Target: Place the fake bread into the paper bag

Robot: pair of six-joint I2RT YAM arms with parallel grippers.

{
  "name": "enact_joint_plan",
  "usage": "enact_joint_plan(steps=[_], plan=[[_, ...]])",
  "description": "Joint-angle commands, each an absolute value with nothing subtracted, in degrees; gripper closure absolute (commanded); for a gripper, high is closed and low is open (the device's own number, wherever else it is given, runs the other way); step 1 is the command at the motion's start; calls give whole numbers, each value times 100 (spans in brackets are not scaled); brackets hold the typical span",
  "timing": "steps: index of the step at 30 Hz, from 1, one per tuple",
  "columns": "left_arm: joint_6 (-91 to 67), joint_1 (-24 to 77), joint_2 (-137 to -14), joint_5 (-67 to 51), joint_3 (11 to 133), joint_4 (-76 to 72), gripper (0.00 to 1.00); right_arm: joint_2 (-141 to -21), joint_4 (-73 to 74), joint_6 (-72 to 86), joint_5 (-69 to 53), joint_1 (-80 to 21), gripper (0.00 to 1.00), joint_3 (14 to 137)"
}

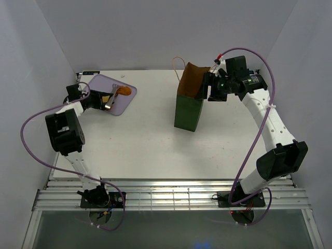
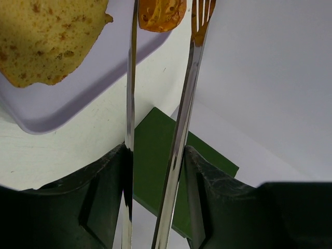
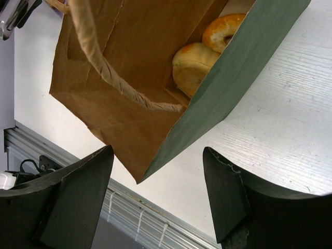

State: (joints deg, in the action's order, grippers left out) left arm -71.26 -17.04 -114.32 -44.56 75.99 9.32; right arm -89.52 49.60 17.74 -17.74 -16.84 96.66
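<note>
My left gripper [image 1: 98, 99] [image 2: 155, 150] is shut on a pair of metal tongs [image 1: 108, 101] [image 2: 181, 119] over the lilac tray [image 1: 104, 83] [image 2: 62, 104]. An orange oval pastry [image 1: 123, 91] [image 2: 162, 13] lies on the tray between the tong tips. A flat yellowish slice [image 2: 46, 36] lies on the tray to its left. The green paper bag [image 1: 188, 111] [image 3: 244, 67] stands mid-table. Inside it lie a ring doughnut [image 3: 224, 31] and a lumpy bun [image 3: 193, 66]. My right gripper [image 1: 212, 85] [image 3: 158, 150] is open at the bag's top rim, with a rim corner between the fingers.
The bag's tan string handles [image 1: 178, 65] [image 3: 104, 62] stick out at its mouth. The table's metal front rail [image 1: 166, 189] runs along the near edge. Grey walls close in the table on the left, right and back.
</note>
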Motion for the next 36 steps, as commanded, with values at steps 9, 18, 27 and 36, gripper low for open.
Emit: enact_joint_plan(steps=[9, 18, 27, 36], plan=[[-6856, -1723, -12006, -5133, 8305, 1055, 43, -8991, 4966, 1714, -1714, -1652, 25, 9888], [-6364, -1714, -11902, -5099, 8649, 1555, 44, -8991, 4966, 1749, -1679, -1652, 25, 9923], [-6196, -1723, -11092, -5115, 8078, 1775, 44, -8939, 4843, 1837, -1740, -1652, 25, 9800], [-6521, -1705, -10819, -5537, 7577, 1600, 44, -8763, 4658, 1863, -1731, -1652, 25, 9563]])
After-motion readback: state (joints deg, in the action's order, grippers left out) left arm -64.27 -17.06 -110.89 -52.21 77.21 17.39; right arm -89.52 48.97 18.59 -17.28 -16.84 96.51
